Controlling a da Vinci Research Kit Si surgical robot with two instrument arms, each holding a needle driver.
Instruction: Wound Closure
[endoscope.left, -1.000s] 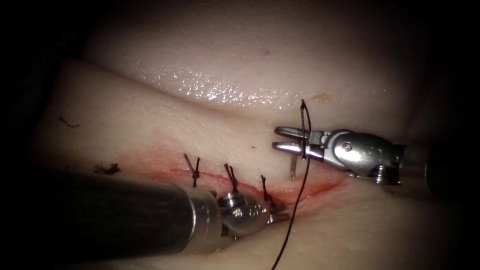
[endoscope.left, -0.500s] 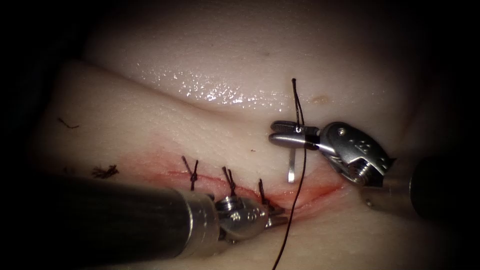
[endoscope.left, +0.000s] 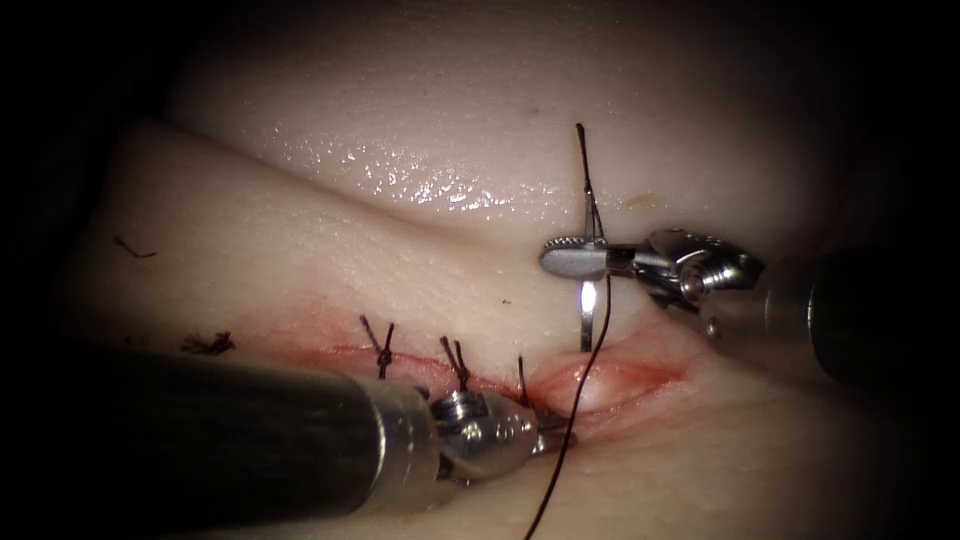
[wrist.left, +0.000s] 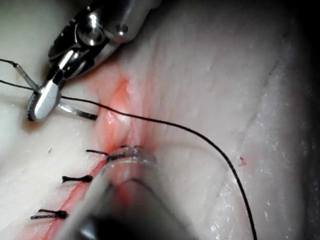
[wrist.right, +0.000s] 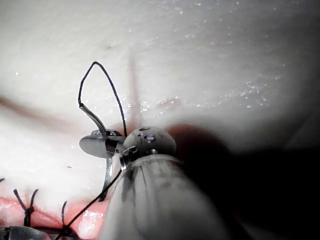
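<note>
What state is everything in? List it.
right claw: shut on the needle near its thread end.
needle: tip in the tissue beside the cut.
left claw: at the cut's edge, hold unclear.
cut: right end open, three stitches on its left.
thread: runs across the cut.

pale tissue (endoscope.left: 330, 250), black thread (endoscope.left: 575, 420), red fluid (endoscope.left: 640, 378)

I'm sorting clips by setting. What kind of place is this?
Likely a surgical suturing practice bench: pale tissue with a part-stitched cut, two tools, the right tool holding a needle with thread, the left tool at the cut.
</note>
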